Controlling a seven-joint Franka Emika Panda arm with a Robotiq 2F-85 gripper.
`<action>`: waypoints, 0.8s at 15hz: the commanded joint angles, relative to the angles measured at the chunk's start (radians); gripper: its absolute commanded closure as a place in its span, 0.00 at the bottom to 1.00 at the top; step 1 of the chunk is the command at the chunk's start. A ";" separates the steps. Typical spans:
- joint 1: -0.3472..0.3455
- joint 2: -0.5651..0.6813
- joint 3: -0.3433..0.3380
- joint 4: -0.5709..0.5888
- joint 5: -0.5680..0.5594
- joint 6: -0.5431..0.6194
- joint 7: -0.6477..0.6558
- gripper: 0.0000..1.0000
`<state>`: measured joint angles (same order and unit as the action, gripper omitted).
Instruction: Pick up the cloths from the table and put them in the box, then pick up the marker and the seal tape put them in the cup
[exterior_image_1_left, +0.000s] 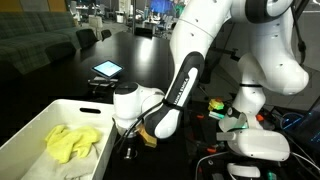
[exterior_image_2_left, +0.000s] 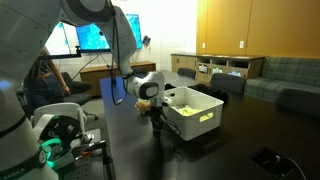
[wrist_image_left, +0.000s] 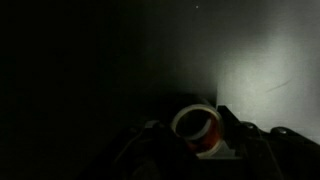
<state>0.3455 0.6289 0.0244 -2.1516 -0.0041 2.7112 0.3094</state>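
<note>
In the wrist view a roll of seal tape (wrist_image_left: 198, 128), pale with a reddish inner ring, sits between my gripper's (wrist_image_left: 192, 140) dark fingers, and the right finger (wrist_image_left: 232, 128) presses its side. The gripper (exterior_image_1_left: 130, 148) hangs low over the dark table, just beside the near wall of the white box (exterior_image_1_left: 40, 118). A bright yellow cloth (exterior_image_1_left: 72, 142) lies inside the box, also visible as a yellow cloth (exterior_image_2_left: 205, 115) in the box (exterior_image_2_left: 195, 122), with my gripper (exterior_image_2_left: 155, 120) at its left wall. The marker and the cup are not visible in the dim frames.
A lit tablet (exterior_image_1_left: 106, 69) lies on the dark table farther back. Small coloured items (exterior_image_1_left: 215, 105) and cables crowd the robot's base. A sofa (exterior_image_1_left: 40, 40) stands behind the table. A flat dark device (exterior_image_2_left: 270, 157) rests near the table's front.
</note>
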 joint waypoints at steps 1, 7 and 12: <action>0.042 -0.112 -0.029 -0.050 -0.048 -0.073 0.039 0.75; 0.072 -0.259 -0.003 -0.054 -0.156 -0.233 0.073 0.75; 0.076 -0.306 0.065 0.033 -0.225 -0.375 0.066 0.75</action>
<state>0.4179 0.3546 0.0540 -2.1629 -0.1882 2.4186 0.3670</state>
